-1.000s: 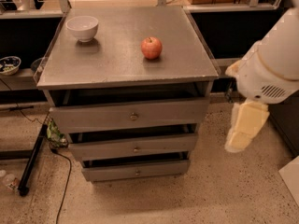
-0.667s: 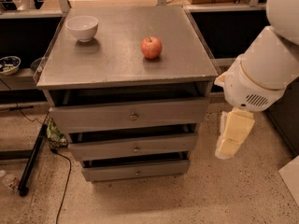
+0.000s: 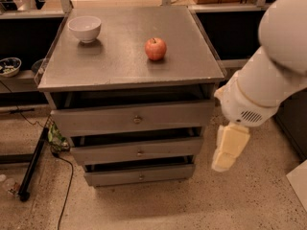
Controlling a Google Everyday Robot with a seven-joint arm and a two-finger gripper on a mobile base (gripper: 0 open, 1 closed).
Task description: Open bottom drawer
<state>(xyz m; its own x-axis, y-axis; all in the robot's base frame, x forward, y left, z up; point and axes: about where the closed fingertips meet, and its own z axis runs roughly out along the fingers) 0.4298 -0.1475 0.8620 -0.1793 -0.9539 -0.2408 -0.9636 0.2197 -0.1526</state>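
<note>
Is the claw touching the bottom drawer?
Apart. The camera view shows the claw hanging beside the cabinet, with bare floor visible between it and the bottom drawer.

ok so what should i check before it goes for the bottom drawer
1. Target found: ok. The bottom drawer is the lowest of three fronts and is in full view.
2. Knob free to reach: ok. The knob sits at the centre of the front with nothing covering it.
3. Gripper lined up with the knob: not ok. The gripper hangs off the cabinet's right side, apart from the drawer.
4. Pull path: ok. The cable lies left of the drawer front.
5. Things on top: ok. The apple and bowl sit back from the front edge.
</note>
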